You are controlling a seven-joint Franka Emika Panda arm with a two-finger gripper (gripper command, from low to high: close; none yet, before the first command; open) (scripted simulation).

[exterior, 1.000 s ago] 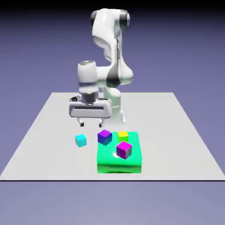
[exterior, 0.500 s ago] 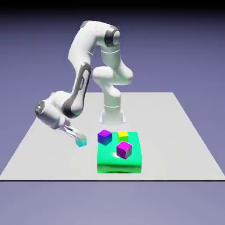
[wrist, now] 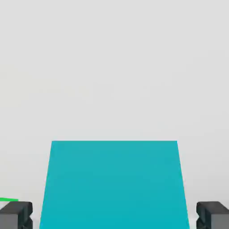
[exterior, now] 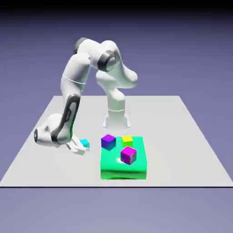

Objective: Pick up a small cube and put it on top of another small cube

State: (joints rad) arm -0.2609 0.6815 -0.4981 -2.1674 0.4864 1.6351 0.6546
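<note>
Blue-violet backdrop [exterior: 182, 50], pale grey desk [exterior: 173, 132]: claw [wrist: 114, 215] open around cyan cube

Small plain cyan cube [exterior: 84, 143]: on the desk, toward the exterior view's left, just beside the big green block; partly hidden by the claw in that view. Large in the hand view, low and central, between the fingertips [wrist: 15, 215].

Claw: open, jaws a little wider than the cube, one finger on either side. Thin gap visible at each side in the hand view; nothing gripped.

Small cube with purple top and blue sides [exterior: 108, 142]: to the exterior view's right of the cyan one, apart from it, at the green block's far left corner as seen there. Nothing on top of it.

Large, low, glossy green block [exterior: 123, 172]: on the desk. Small yellow cube [exterior: 127, 141] by its far edge; small magenta-topped cube with greyish-purple sides [exterior: 129, 155] nearer the camera, partly overlapping the yellow one's outline. Exact contacts: can't tell.

Thin green strip [wrist: 8, 199] at the hand view's left edge.

White jointed robot arm [exterior: 75, 75] with dark grey bands: bent over toward the exterior view's left, hand low and tilted near the desk.
</note>
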